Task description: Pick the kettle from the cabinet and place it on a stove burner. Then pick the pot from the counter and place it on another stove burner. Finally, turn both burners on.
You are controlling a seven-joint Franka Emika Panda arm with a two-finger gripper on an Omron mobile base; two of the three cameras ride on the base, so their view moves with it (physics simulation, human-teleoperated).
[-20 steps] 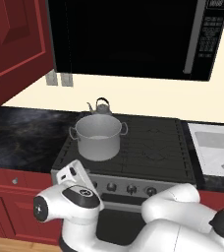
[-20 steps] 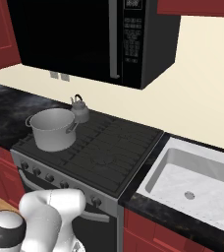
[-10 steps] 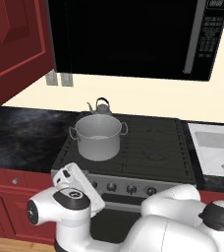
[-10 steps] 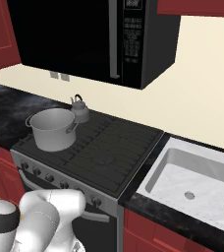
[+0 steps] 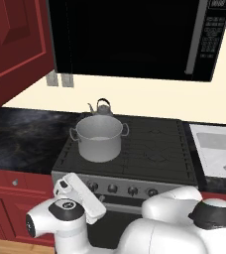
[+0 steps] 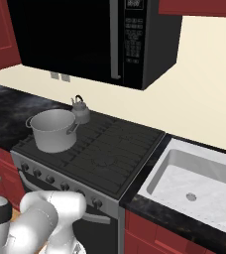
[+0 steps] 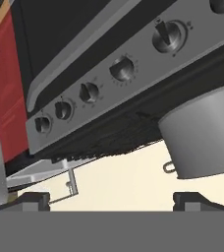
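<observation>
The white arm [image 5: 135, 228] is folded low in front of the stove, its wrist and hand [image 5: 80, 196] lying at about 7 o'clock in the left base view, just below the silver knob row [image 5: 120, 189]. The hand is rolled, so the hand view shows the stove upside down: the knob row [image 7: 109, 74] runs diagonally from 9 o'clock up to 1 o'clock, and the pot [image 7: 202, 133] hangs inverted at 3 o'clock. The fingers [image 7: 112, 201] stand wide apart, one dark tip at 7 o'clock and the other at 5 o'clock, with nothing between them.

The pot [image 5: 99, 138] sits on the front-left stove burner [image 5: 80, 156]. The kettle [image 5: 102, 107] stands directly behind it on the rear-left burner, partly hidden by the pot's rim. In the right base view the kettle [image 6: 80, 110] is at 10 o'clock, just beyond the pot [image 6: 53, 130]. The dark worktop [image 5: 21, 139] flanks the cooktop to the left, and the red cabinet door [image 5: 13, 47] hangs open at 10 o'clock.

Compared with one second earlier, the elbow joint has shifted leftward and slightly higher in the left base view, and has slid toward the left edge in the right base view. Pot and kettle have not moved.
</observation>
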